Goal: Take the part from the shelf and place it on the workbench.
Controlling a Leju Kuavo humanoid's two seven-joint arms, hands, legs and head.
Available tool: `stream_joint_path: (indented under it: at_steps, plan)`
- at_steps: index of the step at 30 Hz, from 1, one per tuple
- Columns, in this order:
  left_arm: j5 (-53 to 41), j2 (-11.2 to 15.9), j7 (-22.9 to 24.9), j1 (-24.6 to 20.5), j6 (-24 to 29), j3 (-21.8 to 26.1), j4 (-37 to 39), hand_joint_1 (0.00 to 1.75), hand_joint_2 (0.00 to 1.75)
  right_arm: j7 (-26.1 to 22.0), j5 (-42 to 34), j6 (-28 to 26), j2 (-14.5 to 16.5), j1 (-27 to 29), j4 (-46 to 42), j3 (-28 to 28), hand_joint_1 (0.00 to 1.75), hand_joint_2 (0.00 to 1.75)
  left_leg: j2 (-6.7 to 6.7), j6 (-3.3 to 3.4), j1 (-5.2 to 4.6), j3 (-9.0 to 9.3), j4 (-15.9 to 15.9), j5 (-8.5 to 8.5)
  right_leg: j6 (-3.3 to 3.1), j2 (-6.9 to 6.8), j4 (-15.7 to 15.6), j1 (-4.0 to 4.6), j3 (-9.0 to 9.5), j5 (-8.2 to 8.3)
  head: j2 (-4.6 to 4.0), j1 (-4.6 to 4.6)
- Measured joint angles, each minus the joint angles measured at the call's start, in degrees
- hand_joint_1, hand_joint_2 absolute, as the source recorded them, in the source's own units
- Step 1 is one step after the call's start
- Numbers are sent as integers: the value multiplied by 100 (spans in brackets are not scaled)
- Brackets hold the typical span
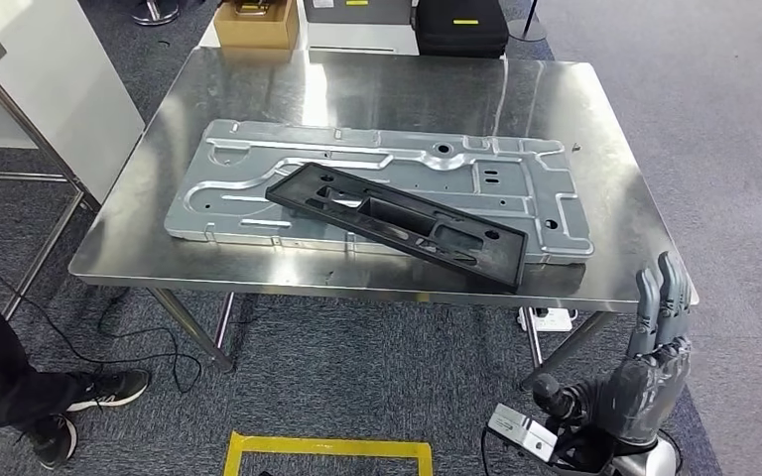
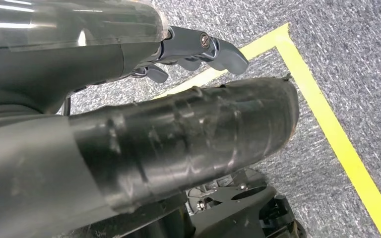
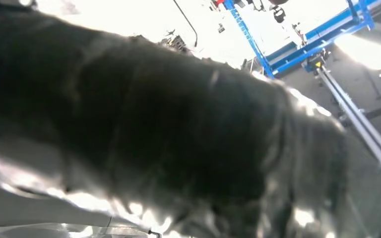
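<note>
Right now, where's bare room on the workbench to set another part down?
Free: the far strip of the workbench behind the silver sheet-metal panel, and the right end beside the panel. A thinner strip runs along the left edge. Crowded: the middle and near edge, where the black plastic part lies diagonally on the panel.

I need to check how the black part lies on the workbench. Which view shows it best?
The head view: the black part lies whole, slanted across the silver panel on the workbench. The left wrist view looks at floor, and the right wrist view is a dark blur.
</note>
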Motion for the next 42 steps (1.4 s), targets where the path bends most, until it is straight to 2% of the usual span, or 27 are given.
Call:
stream_joint_path:
  at_steps: [2, 3, 5, 7, 8, 10, 11, 12, 13, 15, 17, 18, 21, 22, 24, 26, 27, 28, 29, 30, 32, 33, 35, 37, 39, 41, 42]
  plan:
    - [18, -11, 8, -4, 9, 3, 0, 0, 0, -56, -17, -1, 70, 80, -76, -78, 0, 0, -1, -35, -23, 2, 9, -7, -57, -5, -573, 40, 290, 169, 0, -2]
    - [27, -17, 17, -2, 13, 5, 0, 0, 0, -90, -35, -1, 108, 138, -115, -133, 0, 0, -1, -62, -26, 2, 8, -7, -73, -7, -671, 61, 331, 173, 0, -3]
    - [38, -21, 45, 4, 19, 9, 0, 0, 0, -156, -96, -2, 182, 262, -175, -260, 0, 87, 1, -128, -23, 3, 2, -7, -108, -11, -698, 58, 338, 204, 0, -3]
    - [52, -22, 77, 6, 32, 17, 0, 0, 0, -216, -174, -2, 256, 356, -219, -395, 0, 175, 7, -188, -18, -51, 146, -134, -175, -23, -755, 23, 358, 245, 0, -9]
    - [62, -22, 90, 6, 43, 22, 0, 0, 0, -245, -204, -2, 296, 396, -237, -457, 0, 175, 10, -214, -13, -145, 373, -291, -205, -32, -779, 3, 365, 263, 0, -16]
    - [87, -22, 113, 10, 68, 30, 0, 0, 0, -299, -270, -2, 369, 485, -255, -572, 0, 175, 11, -260, 8, -453, 1100, -690, -227, -48, -779, 11, 354, 268, 0, -27]
    - [104, -22, 118, 16, 78, 32, 0, 0, 0, -322, -297, -2, 398, 531, -255, -627, 0, 175, 11, -282, 19, -592, 1431, -819, -227, -53, -773, 13, 348, 269, 0, -27]
    - [117, -22, 122, 23, 85, 34, 0, 0, 0, -342, -327, -2, 425, 569, -255, -677, 0, 175, 12, -300, 29, -652, 1595, -841, -226, -56, -764, 13, 344, 269, 0, -26]
    - [127, -21, 123, 30, 89, 35, 0, 0, 0, -359, -352, -2, 449, 597, -256, -719, 0, 175, 13, -313, 40, -605, 1536, -748, -222, -57, -750, 9, 342, 267, 0, -27]
    - [139, -20, 124, 32, 94, 36, 0, 0, 0, -395, -415, -2, 502, 647, -270, -797, 0, 175, 17, -324, 66, -236, 828, -379, -192, -51, -702, -6, 338, 247, 0, -26]
    - [147, -20, 122, 20, 101, 36, 0, 0, 0, -440, -487, -2, 558, 704, -301, -875, 0, 175, 11, -292, 54, 83, 192, -170, -128, -47, -638, 8, 316, 223, 0, -24]
    - [151, -20, 121, 17, 104, 36, 0, 0, 0, -464, -518, -2, 584, 731, -315, -910, 0, 175, 6, -263, 41, 133, 75, -158, -94, -46, -622, 19, 302, 223, 0, -22]
    - [184, -20, 119, 23, 115, 35, 0, 0, 0, -535, -623, -2, 652, 810, -350, -1016, 0, 175, 3, -136, 27, 108, 48, -110, -1, -39, -609, 7, 276, 229, 0, -19]
    - [200, -20, 118, 21, 122, 36, 0, 0, 0, -555, -669, -2, 675, 839, -362, -1061, 0, 175, 8, -85, 33, 97, 26, -80, 23, -33, -518, -4, 239, 141, 0, -18]
    - [229, -21, 113, 15, 134, 36, 0, 0, 0, -587, -760, -2, 715, 893, -377, -1156, 0, 175, 21, -5, 41, 56, -3, -27, 60, -16, -15, -19, 31, -229, 0, -16]
    - [252, -22, 110, 20, 147, 36, 0, 0, 0, -611, -836, -2, 755, 953, -382, -1248, 0, 175, 29, 27, 22, -5, 0, 8, 81, -8, 697, -19, -257, -602, 0, -16]
    - [263, -22, 112, 24, 156, 36, 0, 0, 0, -620, -867, -2, 775, 987, -382, -1296, 0, 175, 31, 31, 12, -33, 3, 26, 81, -6, 892, -19, -318, -659, 0, -16]
    - [272, -21, 115, 27, 166, 36, 0, 0, 0, -622, -891, -2, 792, 1017, -382, -1341, 0, 175, 30, 29, 2, -55, 7, 42, 70, -6, 879, -18, -275, -609, 0, -17]
    - [279, -22, 120, 28, 174, 36, 0, 0, 0, -621, -912, -2, 806, 1041, -382, -1386, 0, 175, 27, 22, -7, -69, 10, 57, 48, -4, 633, -15, -113, -464, 0, -17]
    - [286, -23, 126, 27, 179, 36, 0, 0, 0, -621, -927, -2, 821, 1059, -382, -1428, 0, 175, 23, 12, -13, -76, 14, 71, 12, -2, 219, -5, 137, -281, 0, -16]
    - [299, -29, 140, 24, 187, 36, 0, 0, 0, -620, -944, -2, 847, 1083, -381, -1498, 0, 175, 20, -28, -32, -87, 20, 101, -53, 0, -512, 36, 539, -51, 0, -17]
    - [306, -31, 148, 23, 191, 36, 0, 0, 0, -620, -948, -2, 862, 1098, -381, -1525, 0, 175, 21, -56, -35, -94, 22, 119, -76, 1, -690, 59, 619, -9, 0, -18]
    - [316, -33, 159, 23, 199, 36, 0, 0, 0, -616, -955, -2, 888, 1132, -379, -1570, 0, 175, 26, -126, -30, -105, 12, 161, -108, 0, -735, 88, 597, 32, 0, -17]
    - [323, -29, 161, 22, 203, 35, 0, 0, 0, -594, -956, -2, 915, 1150, -372, -1603, 0, 175, 22, -193, -23, -141, 57, 119, -170, -17, -786, 58, 563, 116, 0, -19]
    - [329, -23, 160, 22, 207, 35, 0, 0, 0, -567, -956, -2, 945, 1157, -353, -1614, 0, 175, 16, -243, -16, -303, 449, -236, -234, -43, -836, 23, 487, 218, 0, -31]
    - [330, -22, 157, 24, 208, 36, 0, 0, 0, -555, -956, -2, 962, 1167, -324, -1619, 0, 175, 17, -280, -4, -549, 1179, -731, -259, -56, -825, 33, 369, 295, 0, -42]
    - [330, -22, 156, 25, 208, 36, 0, 0, 0, -552, -956, -2, 963, 1171, -306, -1621, 0, 175, 17, -292, 0, -610, 1457, -871, -255, -60, -810, 37, 307, 330, 0, -42]
